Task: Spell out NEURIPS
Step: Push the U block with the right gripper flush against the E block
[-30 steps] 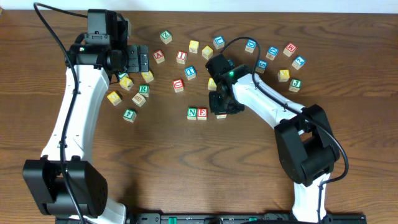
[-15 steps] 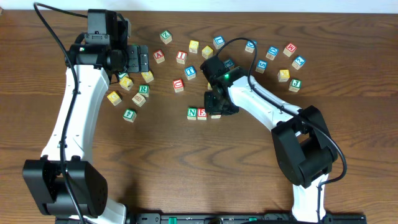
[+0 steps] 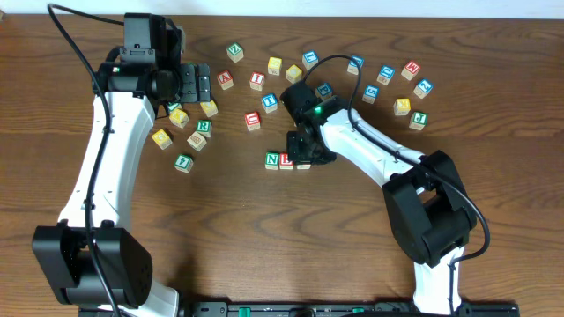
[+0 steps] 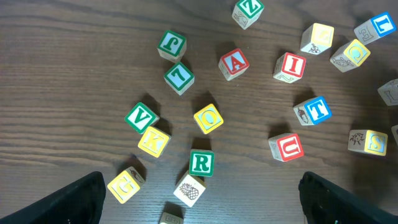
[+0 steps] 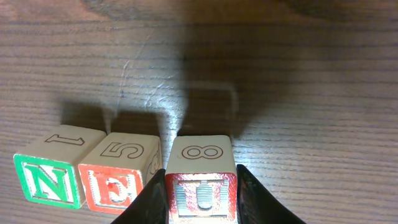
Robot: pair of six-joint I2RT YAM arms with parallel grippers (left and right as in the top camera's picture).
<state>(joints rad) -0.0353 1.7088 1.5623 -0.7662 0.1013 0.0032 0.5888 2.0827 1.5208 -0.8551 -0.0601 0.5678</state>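
NEURIPS, three letters down and four to go: at the centre of the overhead view the green N cube (image 3: pixel 272 159) and red E cube (image 3: pixel 286 161) sit touching in a row on the bench (image 3: pixel 264 246); in the right wrist view the red U cube (image 5: pixel 202 180) stands just right of the E, lined up with it, with a small but clear gap between them; the right gripper (image 5: pixel 201 177) is closed narrowly around that U, a finger against each flank, and the cube appears to rest on the wood; the placing looks all but finished, with only the release wanting. R, I, P and S are left; the green R cube (image 4: pixel 201 163) lies low centre in the left wrist view and the red I cube (image 4: pixel 290 66) at upper right, both in the loose scatter well apart from the row; P and S cannot be picked out with certainty. The left gripper (image 3: pixel 196 84) hovers spread wide and empty above that scatter, upper left of the overhead view.
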